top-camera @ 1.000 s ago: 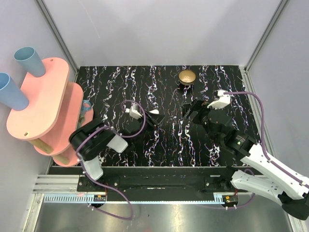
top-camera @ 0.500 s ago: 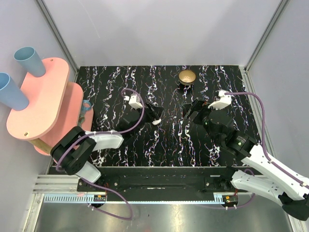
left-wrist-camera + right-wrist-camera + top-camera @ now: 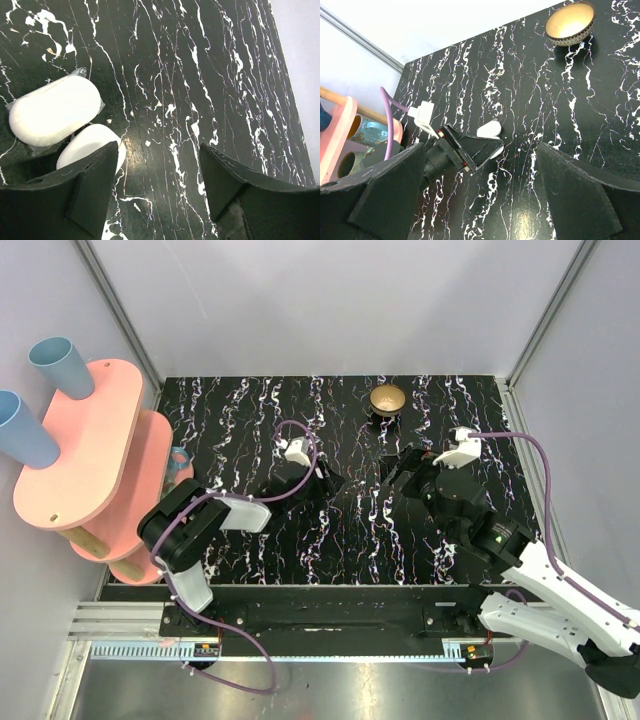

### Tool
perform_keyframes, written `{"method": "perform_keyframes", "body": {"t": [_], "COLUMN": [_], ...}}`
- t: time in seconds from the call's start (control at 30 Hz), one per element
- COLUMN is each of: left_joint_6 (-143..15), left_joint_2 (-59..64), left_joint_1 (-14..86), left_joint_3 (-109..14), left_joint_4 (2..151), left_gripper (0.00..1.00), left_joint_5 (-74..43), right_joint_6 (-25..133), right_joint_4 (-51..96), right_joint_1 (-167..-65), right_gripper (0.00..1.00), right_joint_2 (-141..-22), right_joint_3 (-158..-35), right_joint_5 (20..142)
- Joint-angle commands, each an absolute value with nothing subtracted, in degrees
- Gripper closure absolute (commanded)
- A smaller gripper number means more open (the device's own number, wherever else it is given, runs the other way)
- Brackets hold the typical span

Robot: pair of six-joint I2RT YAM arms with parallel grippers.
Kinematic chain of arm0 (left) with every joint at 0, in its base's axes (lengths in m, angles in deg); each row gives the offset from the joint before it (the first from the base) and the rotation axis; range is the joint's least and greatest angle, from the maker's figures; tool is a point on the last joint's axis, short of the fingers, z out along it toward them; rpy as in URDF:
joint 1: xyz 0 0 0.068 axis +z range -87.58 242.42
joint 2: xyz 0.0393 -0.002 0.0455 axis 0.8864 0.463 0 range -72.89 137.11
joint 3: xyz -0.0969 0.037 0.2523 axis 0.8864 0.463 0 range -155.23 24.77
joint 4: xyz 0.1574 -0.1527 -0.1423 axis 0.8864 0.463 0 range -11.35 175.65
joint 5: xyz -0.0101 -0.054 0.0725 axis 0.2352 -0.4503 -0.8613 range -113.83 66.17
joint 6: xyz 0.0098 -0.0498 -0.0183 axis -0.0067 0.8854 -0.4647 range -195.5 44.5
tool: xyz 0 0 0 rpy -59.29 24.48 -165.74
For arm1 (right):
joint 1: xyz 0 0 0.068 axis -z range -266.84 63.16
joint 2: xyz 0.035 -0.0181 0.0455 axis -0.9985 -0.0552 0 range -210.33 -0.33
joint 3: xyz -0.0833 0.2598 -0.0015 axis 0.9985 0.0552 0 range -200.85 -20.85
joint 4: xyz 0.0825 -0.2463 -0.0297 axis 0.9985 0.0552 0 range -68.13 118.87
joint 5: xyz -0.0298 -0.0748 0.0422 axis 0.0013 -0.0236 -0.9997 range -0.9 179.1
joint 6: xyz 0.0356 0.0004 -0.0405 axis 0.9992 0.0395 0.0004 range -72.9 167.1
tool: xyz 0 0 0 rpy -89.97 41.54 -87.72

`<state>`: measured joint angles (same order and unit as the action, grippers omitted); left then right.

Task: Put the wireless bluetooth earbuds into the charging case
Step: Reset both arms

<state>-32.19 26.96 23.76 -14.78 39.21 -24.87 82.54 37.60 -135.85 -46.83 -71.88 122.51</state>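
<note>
Over the last second the left gripper [image 3: 156,172] has opened wider and swung slightly; nothing sits between its fingers. The case [image 3: 55,111] and a second white piece [image 3: 89,144] lie mid-scene on the table [image 3: 210,75], just beside one finger, probably released. I cannot pick out any buds. The right gripper [image 3: 400,472] hangs wide open to the right

No text, label, brand, number or sign can be read in any view, neither on the table [image 3: 240,410] nor on anything standing on it.
</note>
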Motion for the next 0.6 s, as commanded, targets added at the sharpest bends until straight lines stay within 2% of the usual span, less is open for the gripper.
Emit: {"method": "perform_keyframes", "body": {"t": [0.0, 0.27, 0.43, 0.57], "left_joint_6": [-34.01, -39.97, -47.45, -50.18], "left_joint_2": [28.62, 28.63, 22.76, 14.67], "left_joint_1": [24.10, 23.05, 19.27, 18.21], "left_joint_3": [-17.85, -20.84, -23.83, -19.46], "left_joint_4": [39.63, 47.35, 55.78, 53.78], "left_gripper": [0.30, 0.30, 0.22, 0.18], "left_joint_5": [-21.98, -25.13, -33.22, -37.01], "right_joint_6": [82.08, 82.35, 81.21, 78.92], "right_joint_4": [35.59, 35.67, 35.58, 36.46], "right_joint_1": [-135.62, -135.71, -135.62, -135.01], "right_gripper": [0.00, 0.00, 0.00, 0.00], "right_joint_2": [-47.27, -47.62, -48.15, -49.29], "right_joint_3": [-72.18, -72.00, -71.92, -72.35], "right_joint_5": [123.38, 123.73, 124.43, 125.66]}}
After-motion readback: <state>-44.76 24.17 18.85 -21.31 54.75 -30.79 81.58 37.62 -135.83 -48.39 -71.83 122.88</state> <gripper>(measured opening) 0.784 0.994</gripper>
